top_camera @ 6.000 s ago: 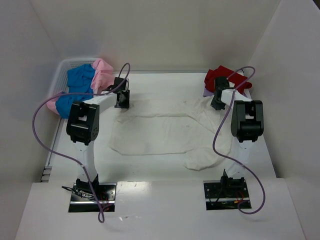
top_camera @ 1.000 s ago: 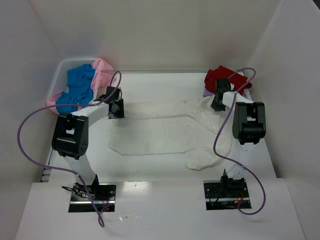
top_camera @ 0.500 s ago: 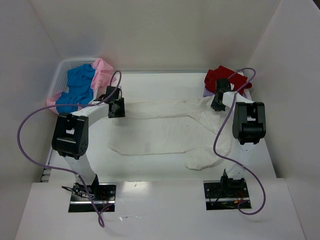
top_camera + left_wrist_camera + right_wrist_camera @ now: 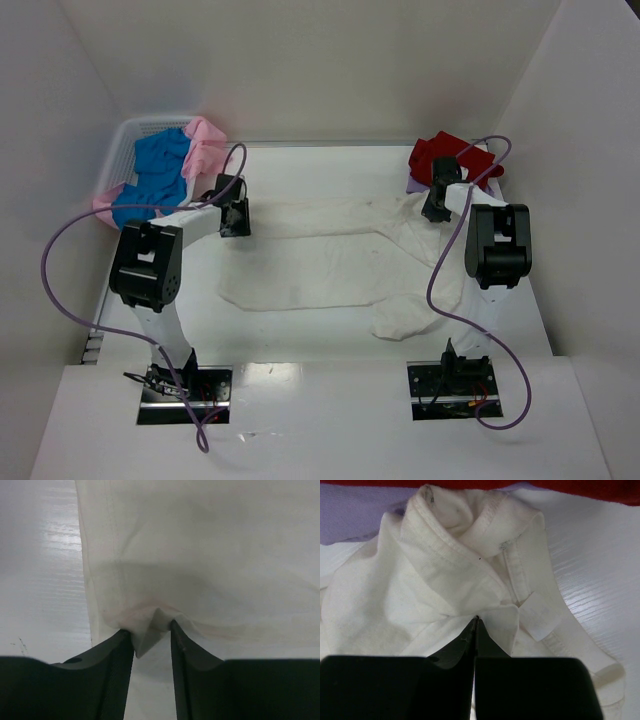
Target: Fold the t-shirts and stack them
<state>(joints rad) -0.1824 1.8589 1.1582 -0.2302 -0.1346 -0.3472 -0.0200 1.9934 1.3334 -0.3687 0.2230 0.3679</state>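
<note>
The stained cream-white cloth t-shirt (image 4: 330, 265) lies spread mid-desk (image 4: 320, 170). Left fingers (image 4: 114, 662) straddle a fold at its 10 o'clock edge. Right fingers (image 4: 460, 647) are clamped tight on its 2 o'clock fold.

A cream-white t-shirt (image 4: 330, 265) lay spread across the middle of the counter (image 4: 330, 170), wrinkled and faintly stained, with its near-right part bunched into a rounded heap. Its far-left edge was puckered into a small fold and its far-right end was gathered up in creases. Just beyond that end a red t-shirt (image 4: 435, 152) sat crumpled on a lavender one (image 4: 413, 186). At far left, blue (image 4: 158, 165) and pink (image 4: 207, 145) t-shirts were heaped together.
</note>
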